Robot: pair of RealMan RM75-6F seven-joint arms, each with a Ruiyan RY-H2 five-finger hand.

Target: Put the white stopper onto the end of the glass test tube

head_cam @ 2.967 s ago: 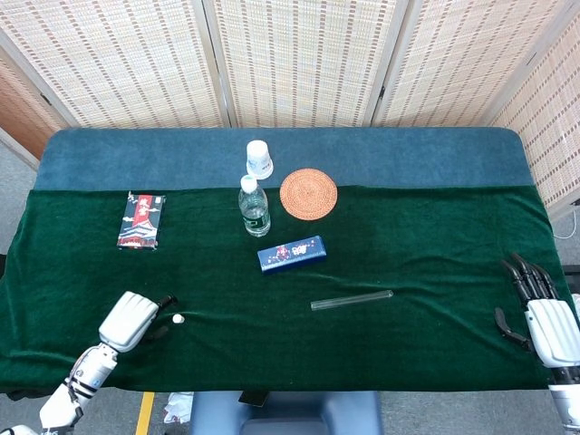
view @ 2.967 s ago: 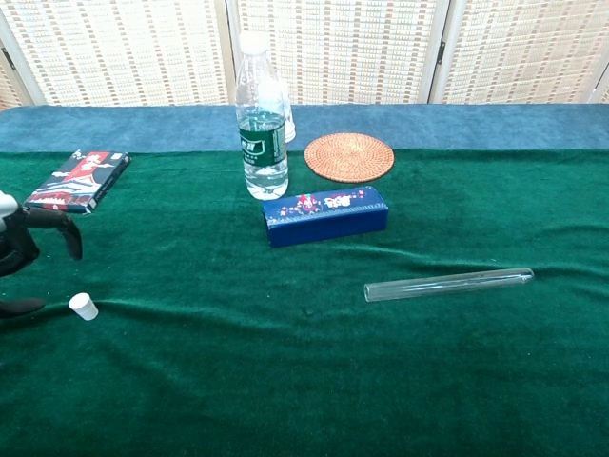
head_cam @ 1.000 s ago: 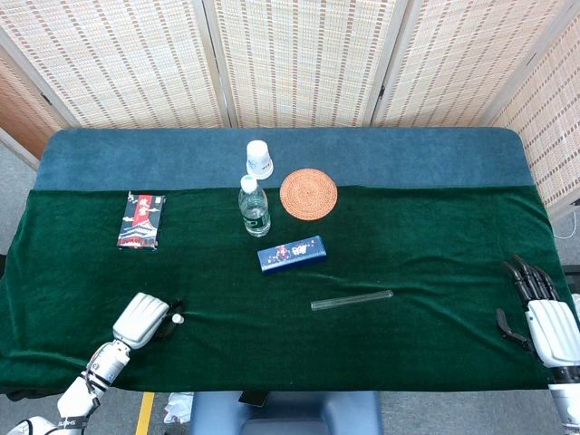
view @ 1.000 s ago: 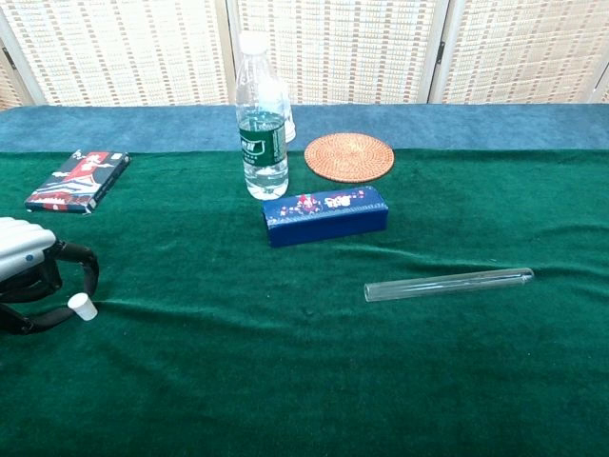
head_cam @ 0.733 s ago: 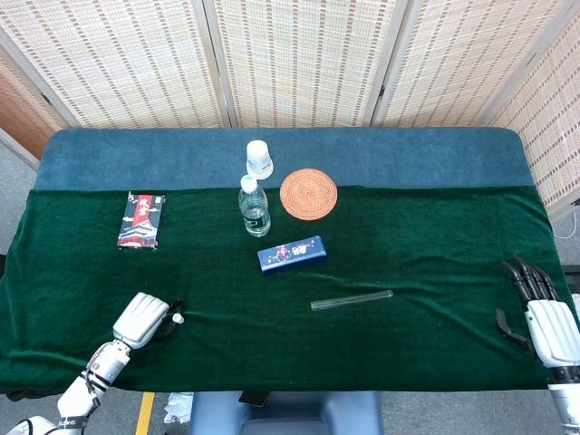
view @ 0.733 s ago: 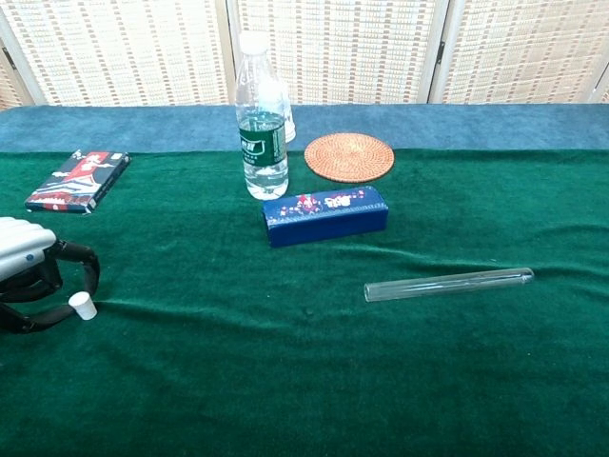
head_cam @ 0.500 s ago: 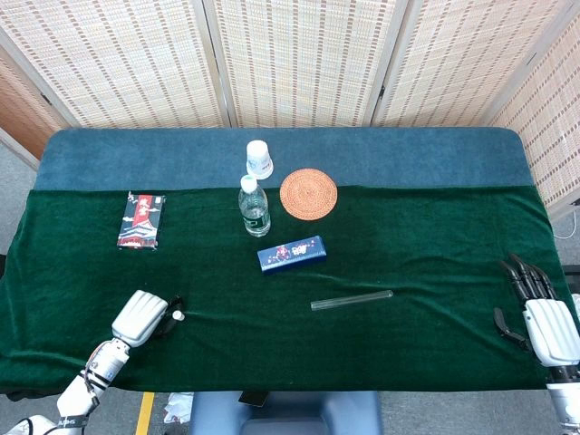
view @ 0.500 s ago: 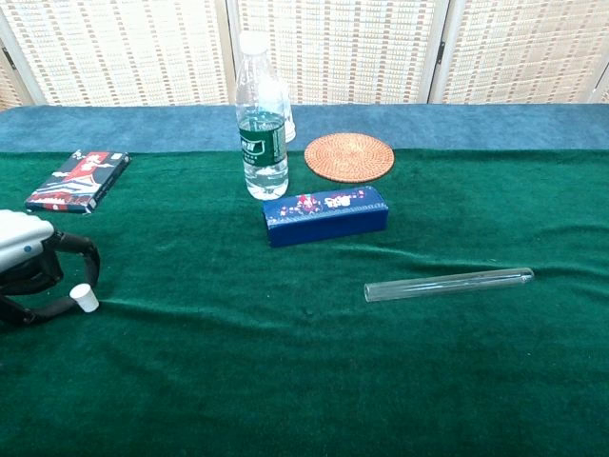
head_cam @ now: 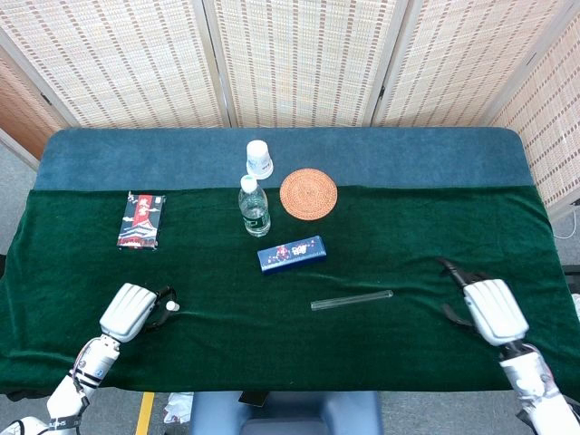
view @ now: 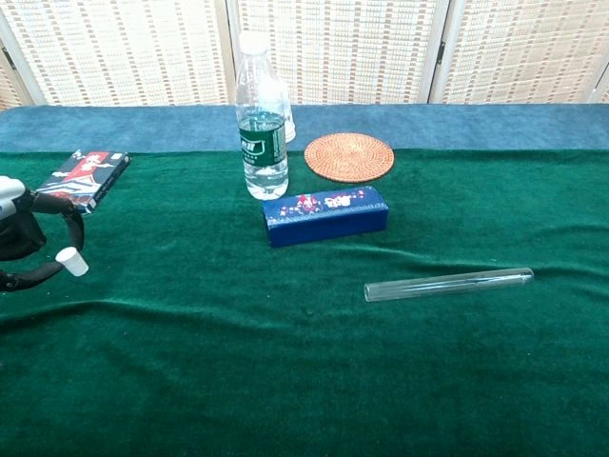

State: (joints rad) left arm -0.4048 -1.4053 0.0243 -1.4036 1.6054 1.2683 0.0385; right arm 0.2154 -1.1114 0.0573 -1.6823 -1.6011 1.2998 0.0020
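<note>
The small white stopper (head_cam: 171,306) (view: 70,261) is pinched at the fingertips of my left hand (head_cam: 130,311) (view: 24,238) and held a little above the green cloth at the front left. The glass test tube (head_cam: 352,300) (view: 447,283) lies flat on the cloth right of centre, with nothing touching it. My right hand (head_cam: 489,308) hovers over the cloth to the right of the tube, apart from it, fingers spread and empty. The chest view does not show the right hand.
A blue box (head_cam: 291,253) (view: 325,215) lies behind the tube. A water bottle (head_cam: 255,207) (view: 261,119), white cup (head_cam: 259,159) and woven coaster (head_cam: 308,194) (view: 349,157) stand further back. A red-black packet (head_cam: 142,219) (view: 78,179) lies at the far left.
My left hand closed on the stopper and lifted it off the cloth. My right hand moved from the table's right edge in toward the tube.
</note>
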